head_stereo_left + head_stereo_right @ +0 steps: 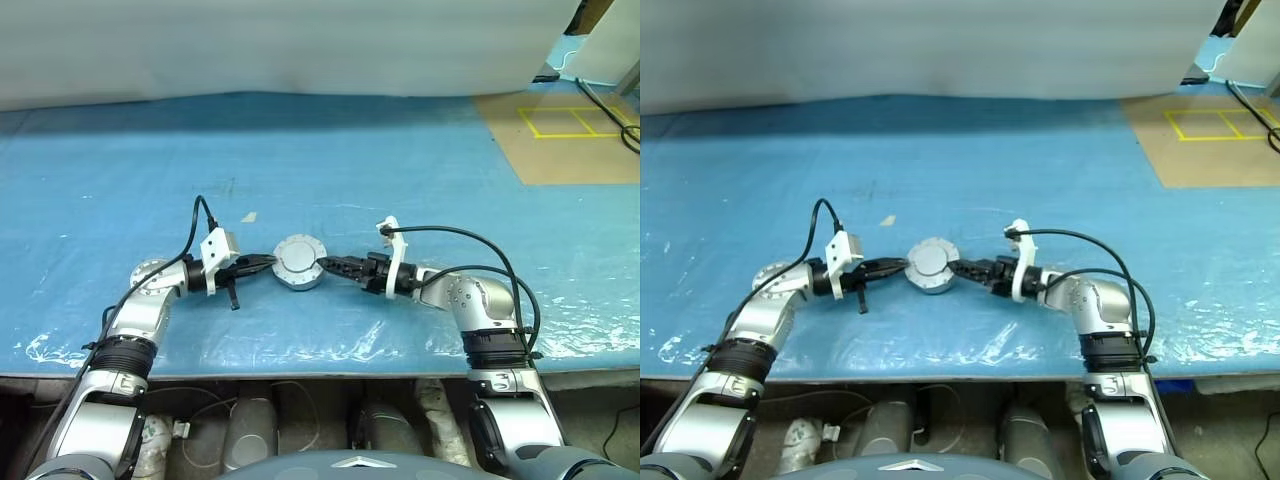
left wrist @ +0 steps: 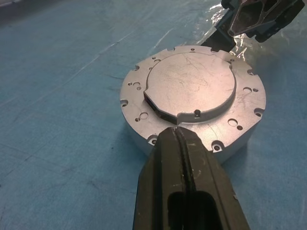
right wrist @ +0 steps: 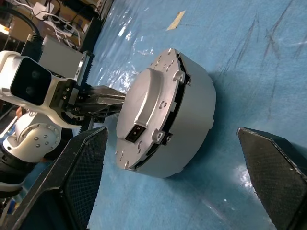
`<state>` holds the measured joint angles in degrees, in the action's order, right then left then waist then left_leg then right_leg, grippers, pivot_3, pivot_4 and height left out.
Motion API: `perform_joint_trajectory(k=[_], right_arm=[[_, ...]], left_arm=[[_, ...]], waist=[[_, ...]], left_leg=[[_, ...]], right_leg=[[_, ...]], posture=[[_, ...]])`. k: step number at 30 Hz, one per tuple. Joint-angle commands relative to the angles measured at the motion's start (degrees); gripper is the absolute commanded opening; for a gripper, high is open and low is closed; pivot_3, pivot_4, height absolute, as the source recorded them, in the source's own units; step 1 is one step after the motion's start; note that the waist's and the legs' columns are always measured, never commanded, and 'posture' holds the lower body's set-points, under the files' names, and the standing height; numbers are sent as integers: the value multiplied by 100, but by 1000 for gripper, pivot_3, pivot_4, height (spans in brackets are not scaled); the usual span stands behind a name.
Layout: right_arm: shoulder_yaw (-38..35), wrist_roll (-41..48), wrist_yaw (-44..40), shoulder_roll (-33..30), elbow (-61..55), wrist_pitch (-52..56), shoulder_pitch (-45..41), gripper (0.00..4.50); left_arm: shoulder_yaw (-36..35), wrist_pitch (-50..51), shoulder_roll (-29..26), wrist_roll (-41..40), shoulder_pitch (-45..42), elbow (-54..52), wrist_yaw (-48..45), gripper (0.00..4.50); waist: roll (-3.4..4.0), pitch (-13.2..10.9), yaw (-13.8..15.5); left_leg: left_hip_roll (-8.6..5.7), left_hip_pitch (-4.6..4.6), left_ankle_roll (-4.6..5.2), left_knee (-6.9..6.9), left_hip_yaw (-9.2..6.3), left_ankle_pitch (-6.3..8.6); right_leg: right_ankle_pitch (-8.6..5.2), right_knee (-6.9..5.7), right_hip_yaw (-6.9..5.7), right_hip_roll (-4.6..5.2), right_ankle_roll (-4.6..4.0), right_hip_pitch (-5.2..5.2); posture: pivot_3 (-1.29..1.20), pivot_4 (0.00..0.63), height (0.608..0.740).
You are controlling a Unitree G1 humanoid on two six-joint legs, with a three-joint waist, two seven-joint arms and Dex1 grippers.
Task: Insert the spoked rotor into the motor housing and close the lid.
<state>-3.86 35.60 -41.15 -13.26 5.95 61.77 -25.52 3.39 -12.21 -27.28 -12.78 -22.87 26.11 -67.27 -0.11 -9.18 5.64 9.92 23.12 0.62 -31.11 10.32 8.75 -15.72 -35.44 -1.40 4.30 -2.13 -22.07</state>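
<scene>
The motor housing point(image 1: 300, 279), a round silver puck, sits on the blue table between my two grippers. The lid point(image 2: 192, 84) lies flat on top of it, smooth grey face up. In the right wrist view a dark seam runs between the lid point(image 3: 144, 100) and the housing wall point(image 3: 192, 120). The spoked rotor is hidden. My left gripper point(image 1: 270, 263) is shut, and its fingertips point(image 2: 178, 135) rest on the lid's near rim. My right gripper point(image 1: 324, 264) is open at the housing's right side, with its fingers point(image 3: 81, 182) spread wide, pointing at the housing and holding nothing.
The table point(image 1: 120, 180) is covered with blue crinkled plastic, and its front edge point(image 1: 300, 368) lies just below my arms. A small tape scrap point(image 1: 249, 216) lies behind the housing. A brown board with yellow lines point(image 1: 560, 135) is at the back right.
</scene>
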Motion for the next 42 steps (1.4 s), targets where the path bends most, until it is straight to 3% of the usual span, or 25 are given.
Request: perform_joint_trajectory(k=[1, 5, 7, 16, 24, 31, 35, 37, 42], right_arm=[[-168, 279, 46, 98, -51, 108, -111, 4481], [-208, 351, 115, 245, 52, 146, -180, 4481], [-186, 402, 146, 355, 20, 166, -195, 4122], [-264, 414, 192, 375, 131, 155, -152, 1149], [-237, 455, 330, 536, 93, 147, -98, 1097], [-174, 225, 577, 587, 163, -54, -47, 1097], [-305, 92, 964, 704, 539, -154, -162, 1097], [-542, -228, 1664, 884, 979, -618, -322, 1097], [-1129, 503, 1788, 1058, 978, -395, -601, 1097]], left_arm=[[53, -27, -56, 71, -7, 50, -43, 0], [53, -42, -55, 74, -5, 64, -42, 0], [61, -38, -44, 75, -1, 50, -32, 0], [68, -7, -58, 75, 18, -3, -57, 0], [48, -17, -47, 46, -9, 25, -93, 0], [-716, 2306, 126, -1727, 147, -1434, 123, 0], [-925, 3073, -16, -2084, 284, -1900, 345, 0], [-1050, 3151, -58, -2094, 312, -1888, 474, 0], [-1252, 3340, -63, -2190, 422, -1828, 639, 0]], waist=[[0, 0, -1], [0, 0, -5], [0, 0, -3], [0, 0, 4], [0, 0, 1], [-3, -3, -8], [-1, -2, -54], [0, -1, -104], [7, -4, -34]], left_leg=[[1, 0, 0, 0, 0, 0], [0, 0, 0, -1, 0, 0], [0, 0, -1, -1, 0, 0], [-1, 4, -2, -1, 0, -1], [0, 3, -3, -2, 0, -1], [2, 14, -7, -7, 0, -4], [2, 6, -7, -3, 0, -4], [3, -2, -8, 0, 1, -5], [-1, -8, -11, 2, 0, -6]], right_leg=[[0, -1, 0, -1, 0, 0], [0, -4, 0, 0, 0, -1], [0, -4, 0, 0, 0, -1], [0, -4, 0, 0, 1, -3], [0, -4, -1, 0, 1, -3], [-1, -18, 0, 0, -1, -17], [-3, -19, 3, -2, -5, -15], [-3, -20, 6, -4, -6, -14], [-6, -16, 4, 1, -7, -3]], posture=[[0, 150, 740], [0, 150, 740], [0, 150, 740], [0, 150, 740], [0, 150, 740], [0, 150, 740], [0, 150, 740], [0, 150, 740], [0, 150, 740]])
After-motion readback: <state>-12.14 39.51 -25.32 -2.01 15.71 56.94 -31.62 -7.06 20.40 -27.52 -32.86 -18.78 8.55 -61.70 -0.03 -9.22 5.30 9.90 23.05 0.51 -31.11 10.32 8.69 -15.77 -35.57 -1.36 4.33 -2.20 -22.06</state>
